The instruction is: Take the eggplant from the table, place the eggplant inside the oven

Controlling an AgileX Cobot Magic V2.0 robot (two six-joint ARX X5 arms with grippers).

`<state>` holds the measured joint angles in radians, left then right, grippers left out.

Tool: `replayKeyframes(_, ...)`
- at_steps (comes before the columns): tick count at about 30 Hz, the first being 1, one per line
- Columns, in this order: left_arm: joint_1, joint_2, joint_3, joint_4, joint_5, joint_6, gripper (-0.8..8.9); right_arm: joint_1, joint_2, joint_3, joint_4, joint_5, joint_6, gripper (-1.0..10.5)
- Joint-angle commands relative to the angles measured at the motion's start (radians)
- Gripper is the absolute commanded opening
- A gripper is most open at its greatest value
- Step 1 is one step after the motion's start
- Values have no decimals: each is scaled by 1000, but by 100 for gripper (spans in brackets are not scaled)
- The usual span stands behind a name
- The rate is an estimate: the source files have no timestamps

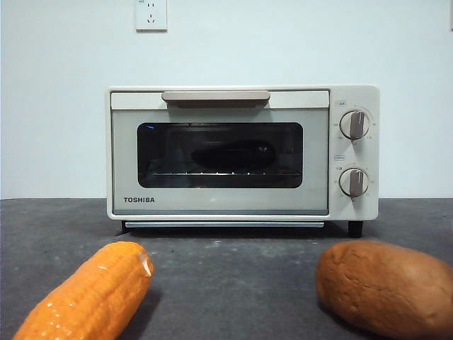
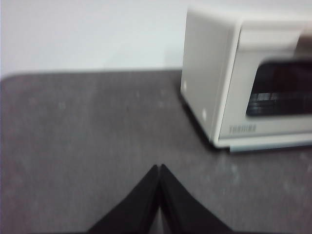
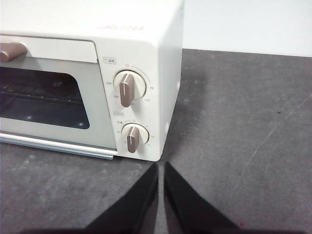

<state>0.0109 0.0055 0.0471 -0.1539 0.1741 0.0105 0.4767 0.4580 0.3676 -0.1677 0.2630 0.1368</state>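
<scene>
The cream-white Toshiba oven [image 1: 243, 152] stands at the back of the dark grey table [image 1: 226, 269] with its door closed. Through the dark glass a dark elongated eggplant [image 1: 232, 155] lies on the rack inside. My left gripper [image 2: 159, 168] is shut and empty above bare table, to the left of the oven [image 2: 229, 87]. Near the oven's knob corner [image 3: 129, 117] my right gripper [image 3: 161, 166] hangs shut and empty over the table. Neither gripper shows in the front view.
An orange corn cob [image 1: 88, 297] lies at the front left and a brown potato-like lump [image 1: 386, 287] at the front right. A white wall with a socket [image 1: 151, 14] rises behind the oven.
</scene>
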Motion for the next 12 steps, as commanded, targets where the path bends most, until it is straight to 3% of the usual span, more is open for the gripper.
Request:
replayKeyframes(1, 2, -3, -37, 12, -2, 12, 6, 4, 3, 5, 10, 3, 12, 3)
replayKeyframes(12, 3, -3, -43, 19, 0, 11, 6, 5, 3, 5, 10, 3, 12, 3)
